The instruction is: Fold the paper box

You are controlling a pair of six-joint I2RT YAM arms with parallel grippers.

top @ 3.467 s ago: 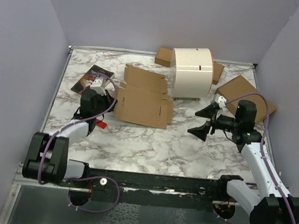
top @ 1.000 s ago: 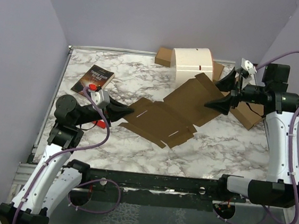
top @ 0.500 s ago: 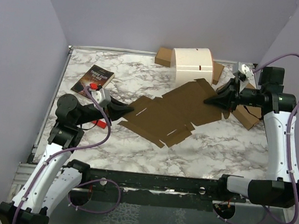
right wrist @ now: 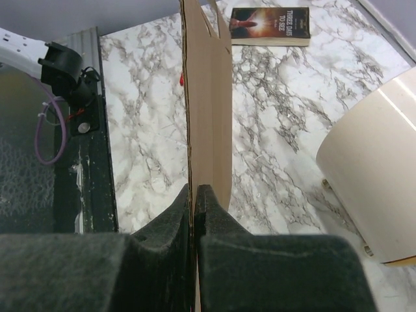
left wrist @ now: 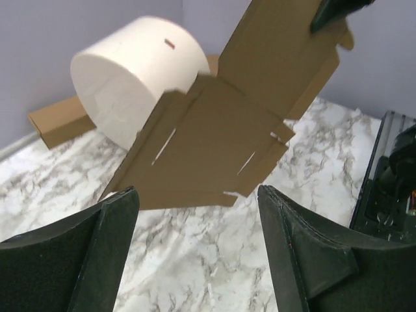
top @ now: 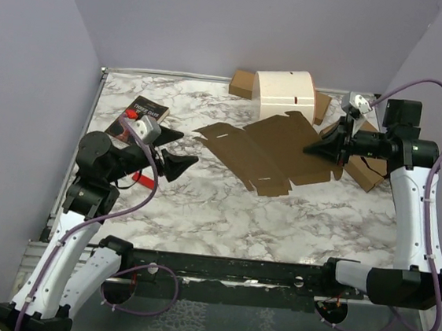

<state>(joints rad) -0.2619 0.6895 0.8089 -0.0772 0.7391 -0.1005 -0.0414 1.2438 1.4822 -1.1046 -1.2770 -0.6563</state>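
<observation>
The paper box (top: 274,151) is an unfolded flat brown die-cut sheet with slots and tabs, held up in the air over the middle of the marble table. My right gripper (top: 311,151) is shut on its right edge; in the right wrist view the sheet (right wrist: 207,110) runs edge-on out from between the closed fingers (right wrist: 183,209). My left gripper (top: 177,149) hangs open a little left of the sheet's near end, touching nothing. In the left wrist view the sheet (left wrist: 214,146) lies beyond the spread fingertips (left wrist: 123,214).
A large white cylinder (top: 285,97) lies at the back, with cardboard pieces (top: 242,82) behind it. A thicker brown box (top: 365,169) sits under my right arm. A book (top: 138,116) lies at the back left, and a small red object (top: 146,181) below my left gripper.
My left gripper has let go of the sheet's left end, opened and pulled back. The right gripper has closed on the right edge and now holds the sheet up.
</observation>
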